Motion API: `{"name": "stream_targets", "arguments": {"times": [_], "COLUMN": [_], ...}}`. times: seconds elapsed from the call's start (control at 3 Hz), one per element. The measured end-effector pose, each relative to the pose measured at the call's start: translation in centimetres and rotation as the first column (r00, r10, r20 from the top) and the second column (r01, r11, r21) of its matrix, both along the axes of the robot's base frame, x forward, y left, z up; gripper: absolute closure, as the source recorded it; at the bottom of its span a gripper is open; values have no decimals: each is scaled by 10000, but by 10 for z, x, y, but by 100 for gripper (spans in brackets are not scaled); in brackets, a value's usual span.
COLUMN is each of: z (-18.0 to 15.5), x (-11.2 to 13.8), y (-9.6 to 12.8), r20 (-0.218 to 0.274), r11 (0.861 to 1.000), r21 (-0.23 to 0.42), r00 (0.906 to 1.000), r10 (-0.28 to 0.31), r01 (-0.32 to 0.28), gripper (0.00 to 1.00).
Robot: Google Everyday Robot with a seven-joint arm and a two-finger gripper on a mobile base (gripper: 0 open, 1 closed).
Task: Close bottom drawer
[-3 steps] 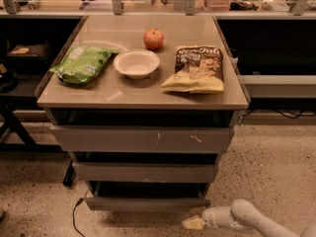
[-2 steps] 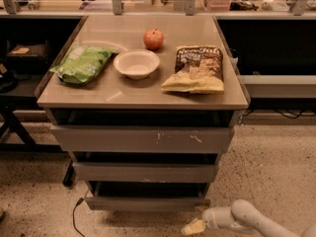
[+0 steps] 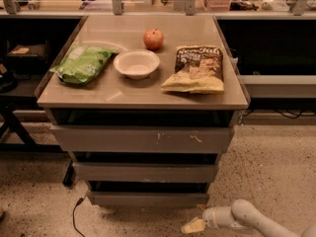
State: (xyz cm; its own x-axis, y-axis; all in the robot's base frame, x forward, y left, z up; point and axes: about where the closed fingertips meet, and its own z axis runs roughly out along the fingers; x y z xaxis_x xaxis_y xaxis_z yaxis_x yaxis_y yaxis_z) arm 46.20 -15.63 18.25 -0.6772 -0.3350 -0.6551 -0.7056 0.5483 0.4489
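The gripper (image 3: 193,226) hangs low near the floor, just near and right of the bottom drawer (image 3: 148,199), apart from its front panel; it is open.

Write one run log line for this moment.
target: bottom drawer | pincer: low, in front of its right end | contact: none seen

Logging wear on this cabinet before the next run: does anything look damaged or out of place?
The top drawer front has pale scratch marks right of centre, and the middle front shows a small chip along its lower edge. The bottom drawer looks unmarked. The gripper hangs low in front of its right end.
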Motion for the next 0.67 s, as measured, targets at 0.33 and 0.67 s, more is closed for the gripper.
{"name": "stream_targets", "arguments": {"times": [0.33,0.67], "z": [0,0], "x": [0,0], "y": [0,0], "r20": [0,1], "r11": [10000,10000], "r21": [1,6], "r00": [10000,10000], "r10": [1,3], "r01": [-1,-3], "gripper": [36,60]}}
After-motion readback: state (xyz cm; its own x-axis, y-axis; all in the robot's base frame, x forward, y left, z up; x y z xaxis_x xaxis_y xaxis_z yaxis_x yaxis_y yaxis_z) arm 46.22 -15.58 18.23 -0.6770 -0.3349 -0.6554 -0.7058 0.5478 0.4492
